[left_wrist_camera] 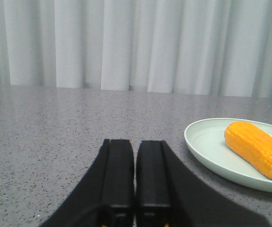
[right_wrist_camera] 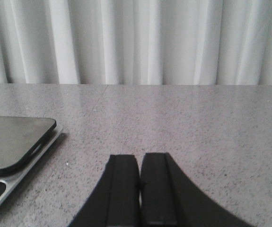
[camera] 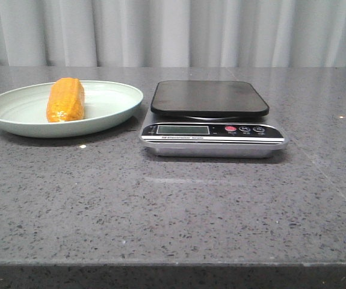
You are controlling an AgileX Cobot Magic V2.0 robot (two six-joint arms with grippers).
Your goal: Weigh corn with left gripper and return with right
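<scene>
Front view: corn [camera: 65, 100] lies on its side in a pale green plate [camera: 109, 114] at table's left, long axis running roughly front-to-back. Scale [camera: 212, 119] sits just right of plate, not touching; dark platform bare, display blank. Neither arm shows here.

Left wrist view: left gripper [left_wrist_camera: 135, 175] clenched, fingers [left_wrist_camera: 118, 175] pressed together w/ only a thin seam between, holding nothing, low over grey table [left_wrist_camera: 46, 132]. Corn [left_wrist_camera: 257, 149] is ahead and off to the scale side of the fingers, well apart, w/ plate rim [left_wrist_camera: 195, 146] nearer the gripper than the corn itself. No contact w/ plate or corn.

Right wrist view: right gripper [right_wrist_camera: 140, 189] also clenched and bare, over table [right_wrist_camera: 197, 123]. Scale [right_wrist_camera: 15, 146] sits ahead and to its plate side, apart from fingers. Corn not in this view.
</scene>
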